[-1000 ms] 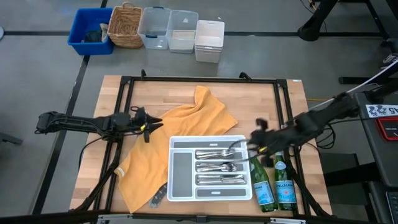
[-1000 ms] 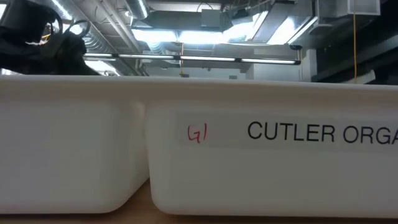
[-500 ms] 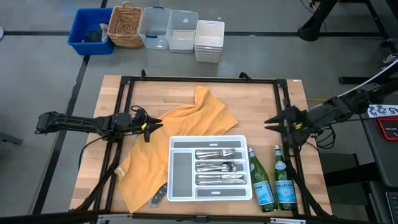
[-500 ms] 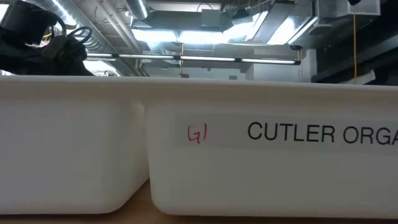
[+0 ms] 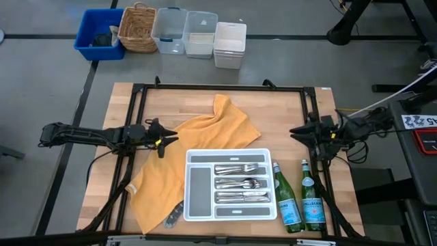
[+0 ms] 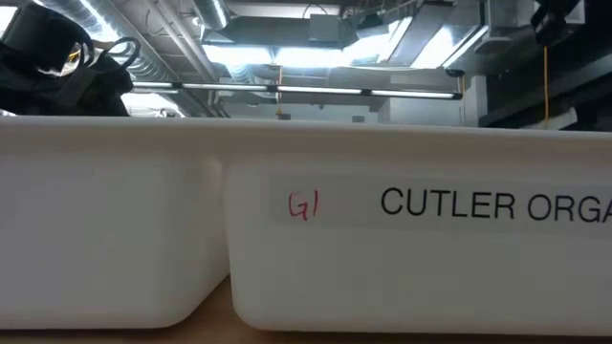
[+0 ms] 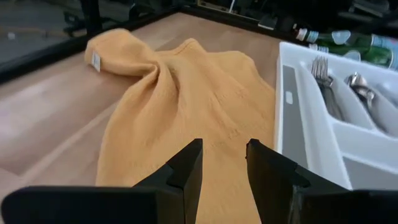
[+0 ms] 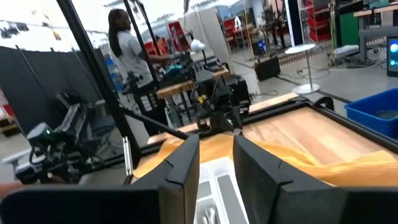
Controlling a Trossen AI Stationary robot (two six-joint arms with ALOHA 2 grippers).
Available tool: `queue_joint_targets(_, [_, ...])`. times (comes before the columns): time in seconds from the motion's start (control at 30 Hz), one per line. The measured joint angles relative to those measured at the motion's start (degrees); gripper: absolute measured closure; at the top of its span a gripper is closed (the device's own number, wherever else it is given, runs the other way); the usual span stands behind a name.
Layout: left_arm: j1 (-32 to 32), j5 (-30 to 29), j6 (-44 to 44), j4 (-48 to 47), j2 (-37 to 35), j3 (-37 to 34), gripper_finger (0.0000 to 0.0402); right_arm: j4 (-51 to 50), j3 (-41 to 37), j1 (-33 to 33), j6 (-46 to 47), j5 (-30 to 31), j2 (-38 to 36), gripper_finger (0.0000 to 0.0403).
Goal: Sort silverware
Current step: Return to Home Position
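The silverware (image 5: 239, 183) lies in three compartments of the white divided tray (image 5: 192, 205) at the table's near middle; forks (image 7: 323, 81) show in the left wrist view. The tray's wall (image 6: 382, 268) fills the low view. My left gripper (image 5: 164, 137) is open and empty, just above the left part of an orange cloth (image 5: 205, 133), pointing toward the table's right. My right gripper (image 5: 298, 132) is open and empty at the table's right edge, clear of the tray and pointing toward the table's left.
Two green bottles (image 5: 287, 201) (image 5: 312, 198) stand right of the tray. A dark-handled utensil (image 5: 174, 215) lies on the cloth near the table's near edge. Bins and a basket (image 5: 136, 29) sit on the floor beyond the table. A person (image 8: 124, 43) stands in the room.
My right gripper has drawn back from above the tray's right end toward the table's right edge and a little toward the far edge. The silverware and the tray have stayed where they were.
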Motion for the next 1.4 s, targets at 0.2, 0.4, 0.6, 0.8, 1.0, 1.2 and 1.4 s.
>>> queue_joint_targets(0.2, [0.0, 0.0, 8.7, 2.6, -0.1, 0.0, 0.0290, 10.0, -9.1, 0.0, 0.2, 0.0, -0.8, 0.0303])
queue_joint_targets(0.4, [0.0, 0.1, 14.7, 7.1, -0.1, 0.0, 0.0290, 18.6, -16.1, 0.0, 0.2, -0.2, -0.9, 0.0303])
queue_joint_targets(0.6, [0.0, 3.9, 16.3, 10.7, -0.1, 0.0, 0.0290, 20.9, -20.0, 0.0, 1.5, -2.0, -0.9, 0.0303])
queue_joint_targets(0.8, [0.0, 12.8, 17.4, 14.9, -0.1, 0.0, 0.0290, 21.0, -24.7, 0.0, 3.2, -2.0, -0.9, 0.0303])
queue_joint_targets(1.0, [0.0, 18.5, 18.6, 20.0, -0.1, 0.0, 0.0290, 20.8, -30.6, 0.0, 12.3, -2.1, -0.9, 0.0304])
queue_joint_targets(1.2, [0.0, 18.7, 17.9, 20.6, -1.9, 0.0, 0.0290, 18.6, -30.9, 0.0, 18.4, -2.1, -0.5, 0.0304])
queue_joint_targets(1.4, [0.0, 18.7, 18.2, 20.4, -8.0, 0.0, 0.0290, 18.5, -31.0, 0.0, 18.1, -3.5, -0.5, 0.0304])
